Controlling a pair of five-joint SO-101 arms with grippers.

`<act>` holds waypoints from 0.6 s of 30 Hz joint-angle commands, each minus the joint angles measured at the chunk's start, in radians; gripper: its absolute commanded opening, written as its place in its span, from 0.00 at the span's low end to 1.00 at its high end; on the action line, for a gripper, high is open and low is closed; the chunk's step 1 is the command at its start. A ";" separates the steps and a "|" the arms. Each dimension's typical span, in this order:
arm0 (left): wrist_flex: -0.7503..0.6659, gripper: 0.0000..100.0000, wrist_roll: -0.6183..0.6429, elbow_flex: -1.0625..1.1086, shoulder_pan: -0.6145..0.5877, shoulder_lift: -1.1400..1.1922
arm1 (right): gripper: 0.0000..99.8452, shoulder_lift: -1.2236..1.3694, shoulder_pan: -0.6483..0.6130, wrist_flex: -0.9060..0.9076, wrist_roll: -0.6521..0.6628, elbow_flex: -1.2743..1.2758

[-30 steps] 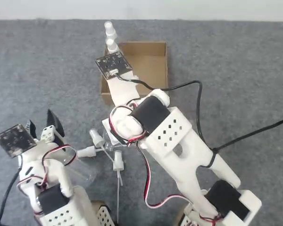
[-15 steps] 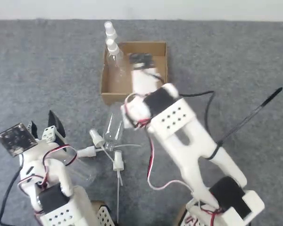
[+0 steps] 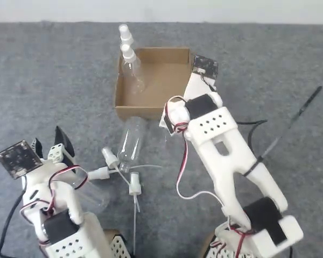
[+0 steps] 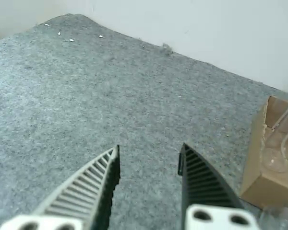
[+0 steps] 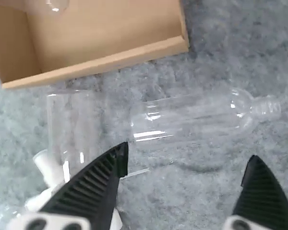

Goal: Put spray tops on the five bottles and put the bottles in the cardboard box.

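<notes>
Below the right gripper, which is spread wide, a topless bottle lies on the grey surface, just outside the box. Loose spray tops lie near it. Ahead of the left gripper, also spread, is bare surface, with the box off to one side.

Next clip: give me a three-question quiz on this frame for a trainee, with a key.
1. True or false: the right gripper holds a bottle.
2. Where does the capless bottle lie relative to the cardboard box? A inside it; B on the carpet outside it; C on top of it.
3. Fill in: the left gripper is ___.
Key: 1 false; 2 B; 3 open.
</notes>
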 commanded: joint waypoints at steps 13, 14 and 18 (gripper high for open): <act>0.002 0.19 -0.009 -0.010 -0.003 -0.011 | 0.35 0.335 0.084 -0.030 -0.138 -0.222; 0.003 0.19 -0.009 -0.010 -0.003 -0.011 | 0.35 0.355 0.084 -0.030 -0.138 -0.232; 0.005 0.19 -0.009 -0.010 -0.003 -0.011 | 0.34 0.427 0.107 -0.028 -0.138 -0.267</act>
